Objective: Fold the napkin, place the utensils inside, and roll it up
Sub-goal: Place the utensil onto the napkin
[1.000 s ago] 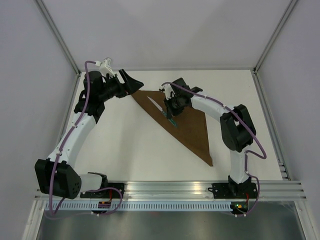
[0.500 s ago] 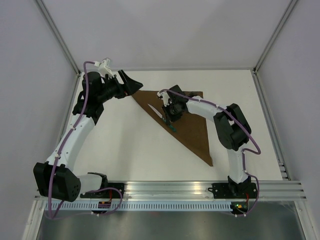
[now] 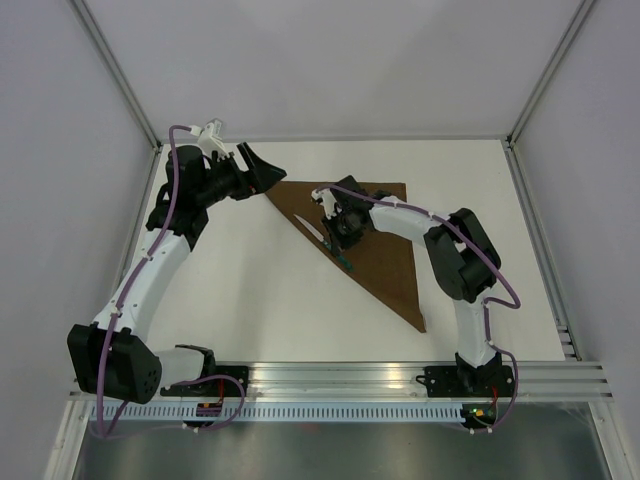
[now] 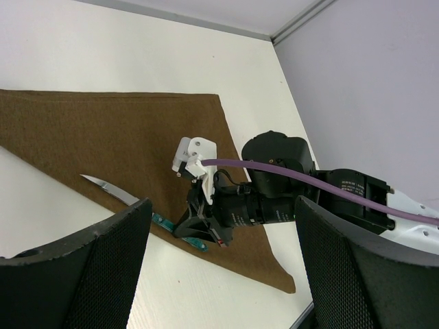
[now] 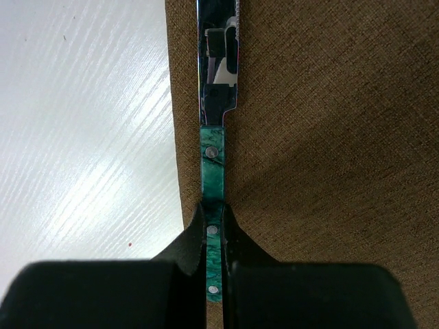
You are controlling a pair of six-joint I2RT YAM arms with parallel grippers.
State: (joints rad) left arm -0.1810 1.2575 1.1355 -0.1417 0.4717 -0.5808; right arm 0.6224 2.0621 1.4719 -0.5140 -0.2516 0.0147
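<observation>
The dark-brown napkin (image 3: pixel 385 250) lies folded into a triangle, its long edge running from far left to near right. My right gripper (image 3: pixel 341 243) is shut on the teal-green handle (image 5: pixel 212 179) of a knife, whose shiny blade (image 5: pixel 218 55) points away along the napkin's (image 5: pixel 329 137) long edge, just inside it. My left gripper (image 3: pixel 268 168) is open and empty, above the napkin's far-left corner. In the left wrist view the knife (image 4: pixel 113 192) and napkin (image 4: pixel 116 127) show between my wide-open fingers (image 4: pixel 75 274). No other utensil shows.
White tabletop (image 3: pixel 250 290) lies to the left of the napkin's long edge. Grey enclosure walls (image 3: pixel 60 200) stand round the table, and a metal rail (image 3: pixel 330 378) runs along the near edge.
My right gripper has moved down and a little nearer with the knife, bringing it closer to the napkin's long edge. The left arm has barely moved.
</observation>
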